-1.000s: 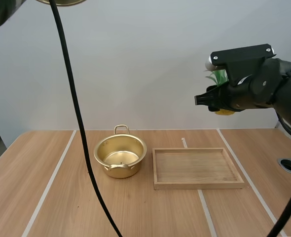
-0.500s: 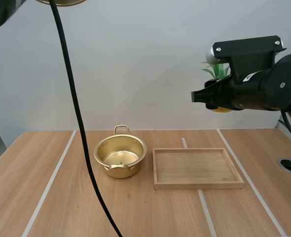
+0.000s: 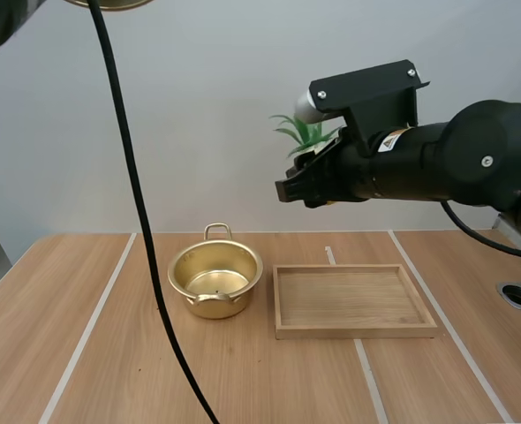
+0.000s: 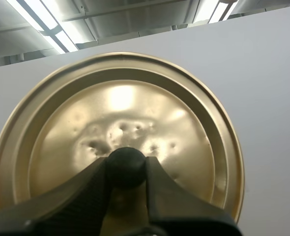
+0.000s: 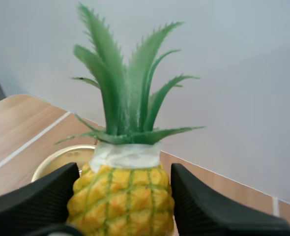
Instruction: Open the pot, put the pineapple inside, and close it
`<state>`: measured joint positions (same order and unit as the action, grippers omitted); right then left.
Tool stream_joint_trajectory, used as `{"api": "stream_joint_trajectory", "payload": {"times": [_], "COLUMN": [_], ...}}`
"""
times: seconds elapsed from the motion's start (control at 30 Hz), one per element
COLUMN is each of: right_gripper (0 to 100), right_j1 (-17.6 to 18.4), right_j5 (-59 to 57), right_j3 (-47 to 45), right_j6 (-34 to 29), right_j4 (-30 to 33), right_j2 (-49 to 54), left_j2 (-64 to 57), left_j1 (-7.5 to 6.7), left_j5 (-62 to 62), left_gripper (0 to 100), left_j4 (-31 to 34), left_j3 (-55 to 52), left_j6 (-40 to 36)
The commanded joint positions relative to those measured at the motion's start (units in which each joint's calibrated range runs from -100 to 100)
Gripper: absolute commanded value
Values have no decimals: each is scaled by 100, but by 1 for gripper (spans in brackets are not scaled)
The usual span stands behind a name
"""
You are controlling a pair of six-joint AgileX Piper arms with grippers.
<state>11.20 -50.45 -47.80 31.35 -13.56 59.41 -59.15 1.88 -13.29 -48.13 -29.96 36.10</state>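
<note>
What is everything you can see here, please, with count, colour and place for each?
table: one, light wood, pale stripes
wooden tray: one, pale wood, empty, on the table
pot: one, gold, open, left of the wooden tray
lid: one, gold with black knob, held in the air
pineapple: one, yellow with green leaves, held above the table
left fingers: two, black, pinching the lid's knob
right fingers: two, black, gripping the pineapple
</note>
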Motion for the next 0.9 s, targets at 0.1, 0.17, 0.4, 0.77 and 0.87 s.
{"api": "stream_joint_trajectory", "payload": {"times": [0.1,0.17,0.4,0.77,0.87], "right_gripper": [0,0,0,0,0], "right_j1": [355,467,812,820,820], "right_j5": [289,516,746,1484,1780], "right_j3": [-13,-13,-13,-13,-13], "right_j6": [24,24,6,36,36], "right_j4": [272,272,184,53,24], "right_j2": [-146,-248,-727,-2050,-2374], "left_j2": [-44,-44,-44,-44,-44], "left_j1": [-11,-11,-11,-11,-11], "left_j5": [172,172,172,172,172], "left_gripper": [0,0,0,0,0], "left_j4": [-40,-40,-40,-40,-40], "left_j3": [52,52,52,52,52], "left_j6": [-25,-25,-25,-25,-25]}}
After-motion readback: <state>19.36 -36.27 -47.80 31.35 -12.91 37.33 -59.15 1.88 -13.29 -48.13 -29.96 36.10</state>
